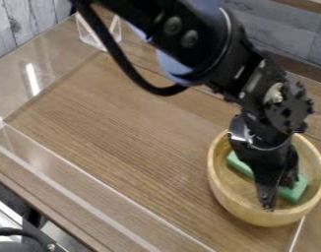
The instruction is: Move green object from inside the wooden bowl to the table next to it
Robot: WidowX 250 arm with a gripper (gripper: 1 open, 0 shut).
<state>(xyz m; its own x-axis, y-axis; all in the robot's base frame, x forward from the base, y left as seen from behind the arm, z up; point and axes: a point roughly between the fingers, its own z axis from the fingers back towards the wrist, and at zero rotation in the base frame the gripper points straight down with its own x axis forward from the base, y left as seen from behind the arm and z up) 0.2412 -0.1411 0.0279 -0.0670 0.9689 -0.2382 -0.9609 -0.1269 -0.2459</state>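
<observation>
- The wooden bowl (226, 191) sits at the near right corner of the counter (110, 118), pretty much tucked up against the clear acrylic walls there.
- The green object (300, 187) is inside the bowl, lying flat on the bottom. Only bits of it show, a sliver on the left side of the arm and a bigger chunk on the right, since the arm covers the middle.
- The black arm reaches in from the top of the frame and drops steeply down into the bowl.
- The tool (266, 200) points down at the bowl floor, right on top of the green block, near its front edge. Its tips are spread apart; whether they've actually got the block pinched I can't tell from this angle.
- The rest of the counter is brown wood grain, with low clear walls (71, 192) round its edges.
</observation>
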